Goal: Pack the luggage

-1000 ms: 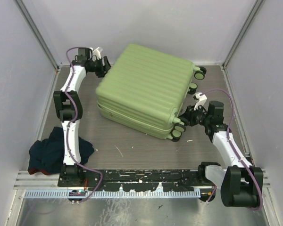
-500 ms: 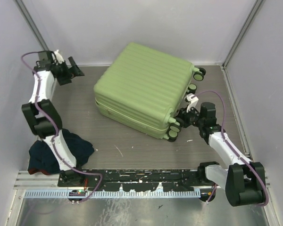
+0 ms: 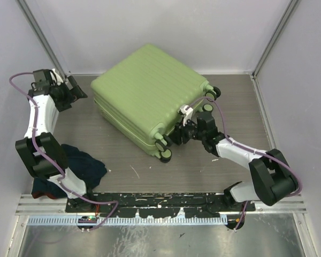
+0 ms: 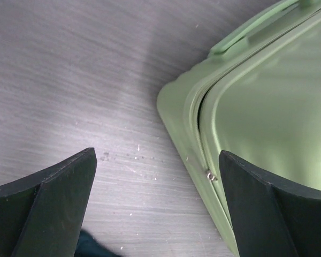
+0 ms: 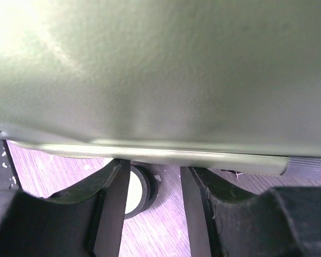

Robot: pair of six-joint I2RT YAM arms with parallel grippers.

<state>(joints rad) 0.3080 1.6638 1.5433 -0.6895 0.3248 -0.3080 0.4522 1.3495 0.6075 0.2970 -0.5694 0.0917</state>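
The luggage [image 3: 144, 85], a light-green ribbed suitcase, lies flat and closed in the middle of the table, turned at an angle. My left gripper [image 3: 76, 90] is open and empty, just left of its far left corner. In the left wrist view [image 4: 156, 155] the suitcase corner [image 4: 267, 107], its zipper pull [image 4: 209, 175] and its green handle [image 4: 241, 40] show. My right gripper [image 3: 177, 134] is open and pressed against the wheel side of the suitcase. In the right wrist view [image 5: 154, 176] the shell [image 5: 160, 69] fills the top and a black wheel [image 5: 136, 190] sits behind the fingers.
A heap of dark blue clothes [image 3: 80, 163] lies at the near left by the left arm's base. Grey walls enclose the table on three sides. A black rail [image 3: 160, 201] runs along the near edge.
The suitcase has slid left and turned, with my right gripper following against its wheel side. My left arm has drawn back from the suitcase toward the left wall.
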